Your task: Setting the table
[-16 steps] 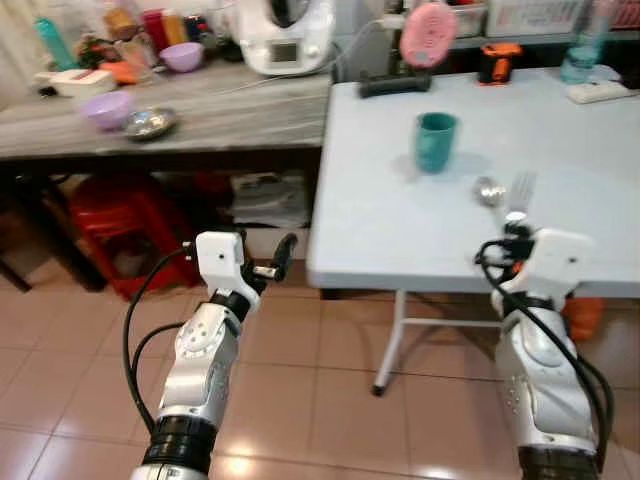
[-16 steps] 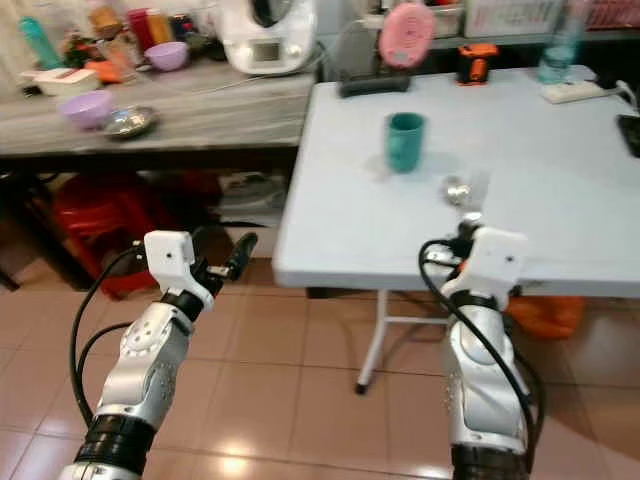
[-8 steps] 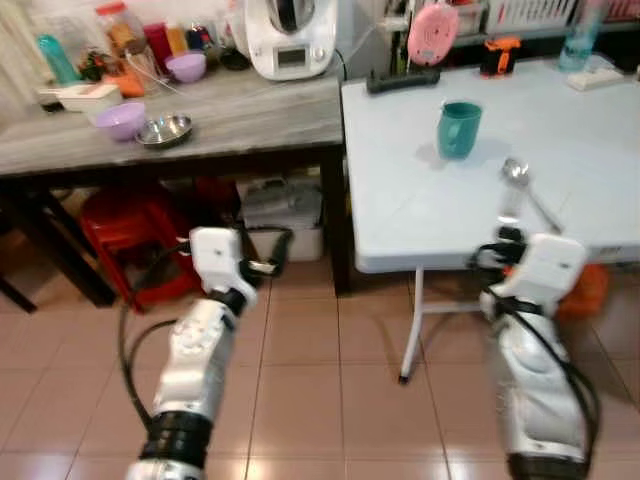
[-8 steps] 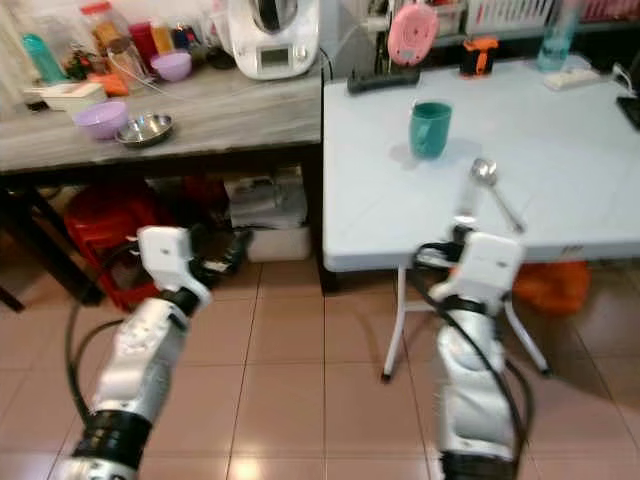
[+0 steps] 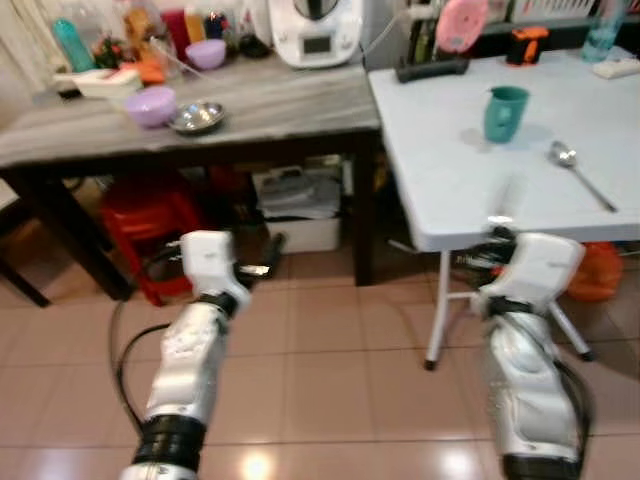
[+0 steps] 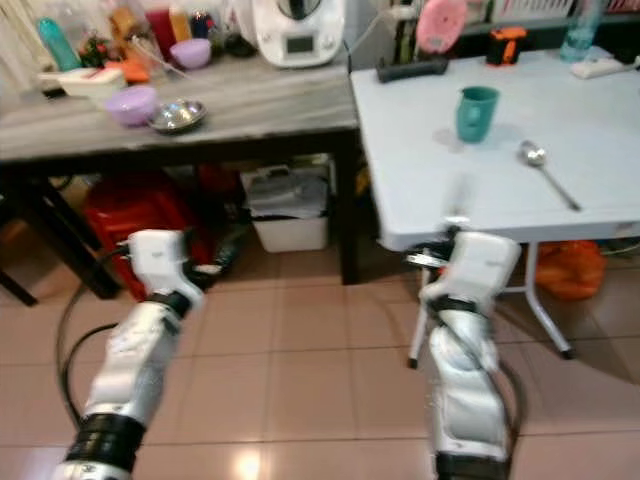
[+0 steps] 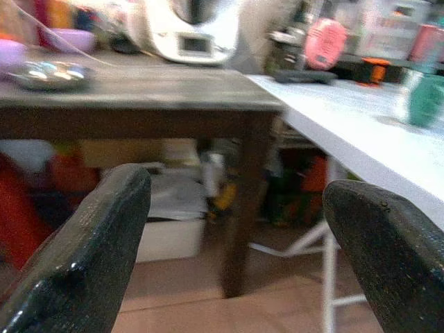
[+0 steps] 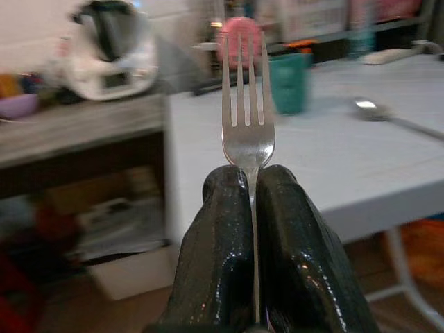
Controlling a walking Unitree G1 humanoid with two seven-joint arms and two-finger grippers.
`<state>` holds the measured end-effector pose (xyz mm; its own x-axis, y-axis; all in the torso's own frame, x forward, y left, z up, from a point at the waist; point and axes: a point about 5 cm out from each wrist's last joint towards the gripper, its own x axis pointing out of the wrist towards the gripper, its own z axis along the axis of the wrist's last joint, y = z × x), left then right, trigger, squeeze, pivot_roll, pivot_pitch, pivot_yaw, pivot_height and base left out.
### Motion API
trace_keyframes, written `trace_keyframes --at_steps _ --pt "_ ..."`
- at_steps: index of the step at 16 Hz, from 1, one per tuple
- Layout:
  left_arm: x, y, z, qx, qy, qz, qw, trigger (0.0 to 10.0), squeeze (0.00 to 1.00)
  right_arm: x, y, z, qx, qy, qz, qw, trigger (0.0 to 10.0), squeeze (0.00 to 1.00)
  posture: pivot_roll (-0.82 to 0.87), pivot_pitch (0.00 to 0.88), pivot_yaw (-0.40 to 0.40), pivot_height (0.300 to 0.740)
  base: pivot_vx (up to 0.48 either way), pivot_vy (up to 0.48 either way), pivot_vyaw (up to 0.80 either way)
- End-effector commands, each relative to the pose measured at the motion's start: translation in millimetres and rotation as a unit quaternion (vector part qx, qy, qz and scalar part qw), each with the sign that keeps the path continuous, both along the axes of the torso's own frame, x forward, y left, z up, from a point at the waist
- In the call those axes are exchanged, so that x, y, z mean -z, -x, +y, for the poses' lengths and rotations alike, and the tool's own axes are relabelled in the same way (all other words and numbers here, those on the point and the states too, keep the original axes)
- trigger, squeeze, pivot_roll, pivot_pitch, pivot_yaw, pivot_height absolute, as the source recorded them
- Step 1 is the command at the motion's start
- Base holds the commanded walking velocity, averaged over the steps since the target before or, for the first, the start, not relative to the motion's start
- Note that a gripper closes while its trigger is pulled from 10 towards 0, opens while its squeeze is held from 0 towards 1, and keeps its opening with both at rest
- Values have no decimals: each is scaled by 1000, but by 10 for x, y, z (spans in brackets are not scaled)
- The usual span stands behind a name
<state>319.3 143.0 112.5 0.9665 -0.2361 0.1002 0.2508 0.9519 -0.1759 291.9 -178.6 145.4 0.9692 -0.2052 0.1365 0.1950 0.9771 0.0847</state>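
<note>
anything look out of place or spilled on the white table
Nothing stands out. The teal mug stands upright on the white table with no spill around it, and the spoon lies flat beside it, apart from it. The fork is held level in the right gripper, not on the table.

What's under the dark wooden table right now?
Under the dark wooden table sit a red plastic stool and a white storage box with clutter on it. Further back is too shadowed to make out.

Evenly bright indoors; head views softly motion-blurred throughout. Glare spot on the floor tiles (image 5: 255,466). Wrist backgrounds out of focus.
</note>
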Motion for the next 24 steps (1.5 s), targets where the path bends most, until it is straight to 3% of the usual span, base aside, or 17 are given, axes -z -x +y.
trace_keyframes --at_steps 1,4,8,13,24 --pt "0 -2 -13 -3 -3 0 1000 10000 0 -40 -3 -48 5 3 -8 1000 10000 0 -89 15 133 740 0 480 0" --pt "2 15 82 -26 -12 -1 1000 10000 0 -36 25 -53 2 4 -10 1000 10000 0 -88 16 140 740 0 480 0" --pt "71 139 254 -60 -38 4 997 10000 0 11 92 -95 2 12 -6 1000 10000 0 -79 14 143 740 0 480 0" --pt "64 187 199 -35 -40 -3 999 10000 0 -12 74 -48 -21 15 -14 1000 10000 0 -75 8 143 740 0 96 145" --pt "162 365 219 -41 -35 12 998 10000 0 60 161 -68 -19 14 -4 1000 10000 0 -77 12 143 740 296 0 482"
